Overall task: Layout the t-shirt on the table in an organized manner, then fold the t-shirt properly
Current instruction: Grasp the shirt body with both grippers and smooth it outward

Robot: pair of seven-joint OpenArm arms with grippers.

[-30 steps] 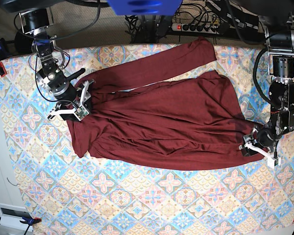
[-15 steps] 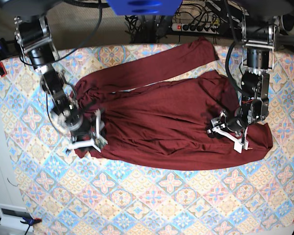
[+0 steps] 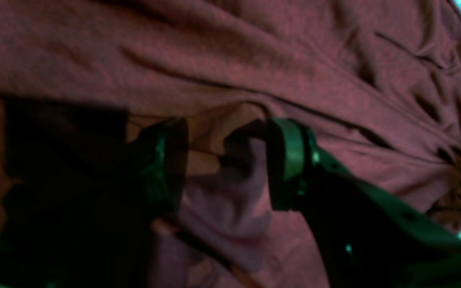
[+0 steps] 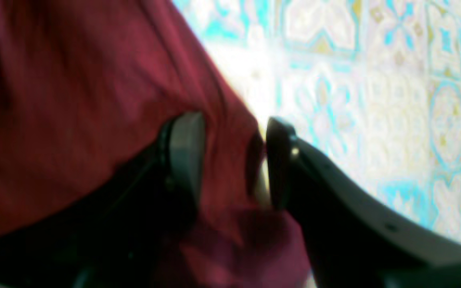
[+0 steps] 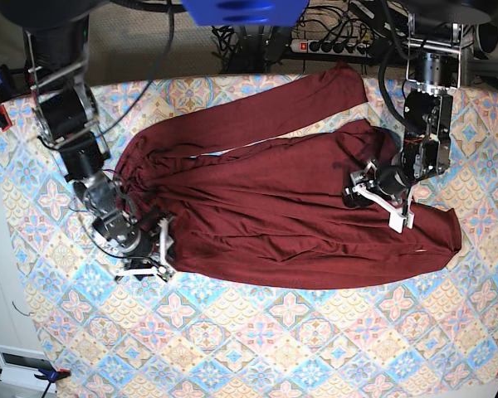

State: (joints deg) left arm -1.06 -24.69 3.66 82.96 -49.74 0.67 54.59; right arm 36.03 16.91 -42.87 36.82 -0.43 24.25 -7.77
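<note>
Looking down in the base view, we see the t-shirt [image 5: 282,224] spread across the middle of the table [image 5: 315,348], its long axis running left to right across the frame with a slight downward tilt toward the lower right. One long sleeve reaches away toward the upper middle of the frame, lying above the body at an angle; the body ends in a rounded corner at the right edge, while the bunched, gathered end sits at the left.

We hold the garment with neither gripper yet. The right gripper [image 5: 149,253] sits at the lower left of the frame, on the shirt's left edge; in its wrist view the two pads [image 4: 186,152] stand apart with a fold of maroon cloth between them, right where fabric meets the bare tiled cloth. It looks like a pinch about to be made on a bunched edge, with the pads still open around it. The left gripper [image 5: 378,195] is at the right of centre, over the upper right part of the body; its wrist view shows the pads [image 3: 288,156] parted above the fabric [image 3: 230,160], pinching nothing.

We judge that the right gripper is about to grip the left edge, while the left gripper hovers open and empty. The layout step seems unfinished: wrinkles run along the body, the left end is crumpled, and the second sleeve is not clearly visible.
</note>
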